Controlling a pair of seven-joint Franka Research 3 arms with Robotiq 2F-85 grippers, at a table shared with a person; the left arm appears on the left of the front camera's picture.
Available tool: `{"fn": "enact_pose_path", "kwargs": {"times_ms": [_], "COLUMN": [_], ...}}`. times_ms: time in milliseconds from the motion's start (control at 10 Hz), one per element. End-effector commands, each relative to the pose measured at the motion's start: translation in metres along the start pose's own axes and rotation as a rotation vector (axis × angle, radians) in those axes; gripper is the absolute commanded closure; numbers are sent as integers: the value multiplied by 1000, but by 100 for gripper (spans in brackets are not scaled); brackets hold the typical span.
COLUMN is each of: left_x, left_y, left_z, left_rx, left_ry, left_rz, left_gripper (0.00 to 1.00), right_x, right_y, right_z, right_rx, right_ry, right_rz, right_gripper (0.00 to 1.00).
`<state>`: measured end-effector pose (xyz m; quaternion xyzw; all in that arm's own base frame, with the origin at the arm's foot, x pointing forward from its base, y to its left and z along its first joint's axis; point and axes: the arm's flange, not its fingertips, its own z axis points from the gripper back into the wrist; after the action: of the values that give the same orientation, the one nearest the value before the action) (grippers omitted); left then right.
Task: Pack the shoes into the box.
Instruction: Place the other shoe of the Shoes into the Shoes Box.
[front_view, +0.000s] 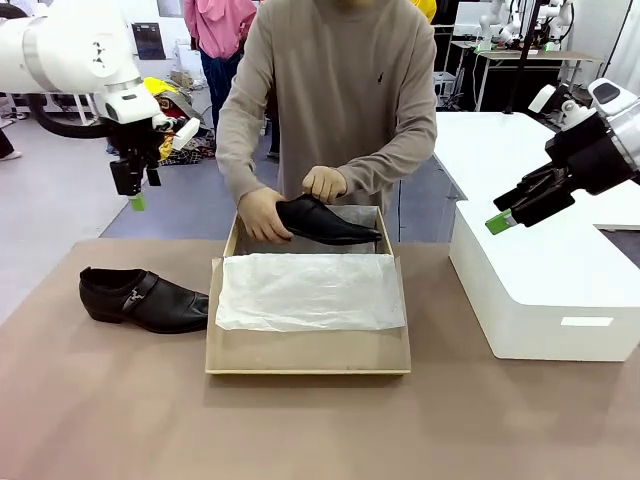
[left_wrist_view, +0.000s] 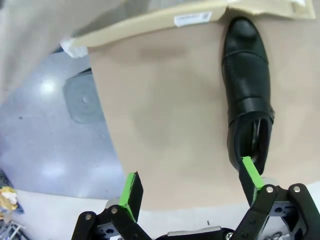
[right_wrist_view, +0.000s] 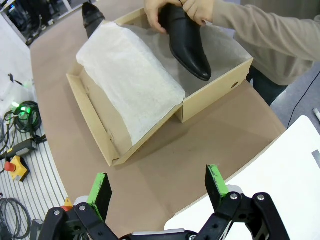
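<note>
A person holds one glossy black shoe (front_view: 325, 222) (right_wrist_view: 186, 42) in both hands over the far end of the brown cardboard box (front_view: 308, 352) (right_wrist_view: 125, 147). White tissue paper (front_view: 310, 291) drapes over the box's near part and lid flap. The other shoe (front_view: 142, 298) (left_wrist_view: 247, 90) lies on the table left of the box, buckle strap on its side. My left gripper (front_view: 137, 200) (left_wrist_view: 192, 187) hangs open high above the table's far left corner. My right gripper (front_view: 500, 222) (right_wrist_view: 157, 187) is open, raised at the right above the white box.
A large white rectangular box (front_view: 545, 290) stands on the table at the right, under my right gripper. The brown table (front_view: 300, 430) has free room in front of the box. Cables and an emergency stop button (right_wrist_view: 15, 167) lie off the table's edge.
</note>
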<state>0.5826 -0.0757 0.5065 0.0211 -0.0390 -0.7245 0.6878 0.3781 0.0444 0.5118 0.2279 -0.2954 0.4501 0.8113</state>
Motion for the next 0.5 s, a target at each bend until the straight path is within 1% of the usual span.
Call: {"fn": "enact_pose_path", "kwargs": {"times_ms": [0,200,300,400], "left_x": [-9,-10,-8,-8], "left_y": [-5,-4,0,0], "left_z": [-4,-7,-4,-4], "left_rx": [-1,6,-8,-8], "left_ry": [-9,-22,2,2], "left_rz": [-12,-2,5,5], "left_gripper": [0,0,0,0], "right_x": [0,0,0,0], "right_y": [-3,-3,-3,-3], "right_z": [-2,-2,-2,-2], "right_rx": [14,14,14,14], "right_ry": [-33,-33,-33,-33], "right_rz": [22,22,22,22], "right_gripper": [0,0,0,0]}}
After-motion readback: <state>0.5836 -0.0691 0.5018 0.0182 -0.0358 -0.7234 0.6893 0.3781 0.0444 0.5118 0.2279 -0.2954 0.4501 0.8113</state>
